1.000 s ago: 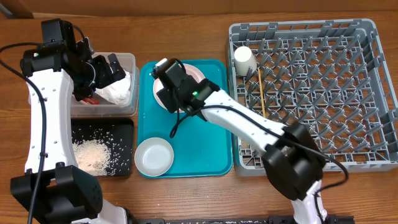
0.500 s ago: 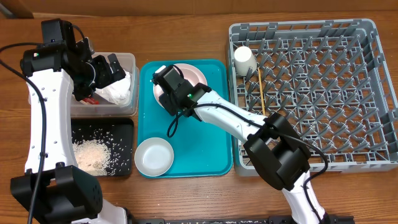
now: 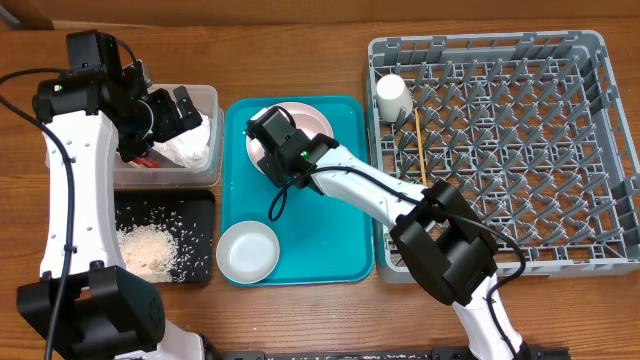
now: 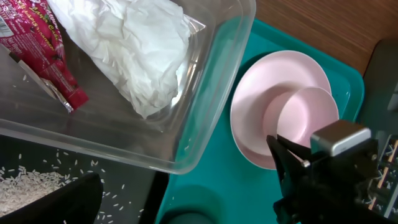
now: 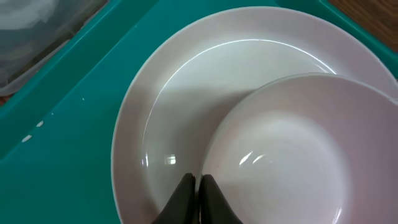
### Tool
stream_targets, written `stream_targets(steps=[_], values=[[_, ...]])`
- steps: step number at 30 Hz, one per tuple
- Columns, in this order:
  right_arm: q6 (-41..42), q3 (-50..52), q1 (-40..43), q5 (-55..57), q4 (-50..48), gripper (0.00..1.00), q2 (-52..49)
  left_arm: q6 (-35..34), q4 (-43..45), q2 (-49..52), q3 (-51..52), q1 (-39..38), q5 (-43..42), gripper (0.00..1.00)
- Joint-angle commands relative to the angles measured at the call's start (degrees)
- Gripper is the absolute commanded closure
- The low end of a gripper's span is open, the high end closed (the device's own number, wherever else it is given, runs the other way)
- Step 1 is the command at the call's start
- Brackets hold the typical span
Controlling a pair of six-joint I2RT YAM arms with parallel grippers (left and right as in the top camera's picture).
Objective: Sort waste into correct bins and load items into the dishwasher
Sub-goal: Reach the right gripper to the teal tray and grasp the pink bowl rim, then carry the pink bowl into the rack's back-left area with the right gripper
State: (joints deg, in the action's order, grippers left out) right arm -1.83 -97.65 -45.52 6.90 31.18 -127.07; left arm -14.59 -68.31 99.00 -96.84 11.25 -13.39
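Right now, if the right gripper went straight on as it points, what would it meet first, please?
Probably the pale pink plate, just beside the pinkish bowl sitting on it; the right gripper aims its closed tips there, though depth is unclear.

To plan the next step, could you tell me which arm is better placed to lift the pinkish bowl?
Right. The right gripper hangs at the rim of the pinkish bowl on the plate; the left gripper is above the clear tub.

We log, left to right: tub holding napkin and wrapper, rice on the shallow tray before it. The big tray carries a bowl on a plate, second bowl in front. The rack holds cup and chopsticks.
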Motion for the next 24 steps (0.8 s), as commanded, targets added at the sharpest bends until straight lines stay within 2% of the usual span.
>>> stream_targets(steps=[1,6,10,14,20,24], values=[[2.4,-4.0,-0.5,-0.1,1.7,0.96,8.6,0.9,0.0,-0.4,-1.0,-0.4,0.3,0.00],[8.1,-4.5,1.1,-1.9,7.4,0.96,19.5,0.9,0.0,-0.4,-1.0,-0.4,0.3,0.00],[8.1,-4.5,5.5,-11.4,13.7,0.96,26.9,0.9,0.0,-0.4,-1.0,-0.4,0.3,0.00],[9.4,-4.5,13.2,-28.0,18.4,0.96,31.4,0.9,0.0,-0.4,-1.0,-0.4,0.3,0.00],[9.4,-3.1,29.4,-57.3,21.8,0.96,32.0,0.9,0.0,-0.4,-1.0,-0.4,0.3,0.00],[9.4,0.6,37.7,-68.1,20.5,0.96,31.9,0.9,0.0,-0.4,-1.0,-0.4,0.3,0.00]])
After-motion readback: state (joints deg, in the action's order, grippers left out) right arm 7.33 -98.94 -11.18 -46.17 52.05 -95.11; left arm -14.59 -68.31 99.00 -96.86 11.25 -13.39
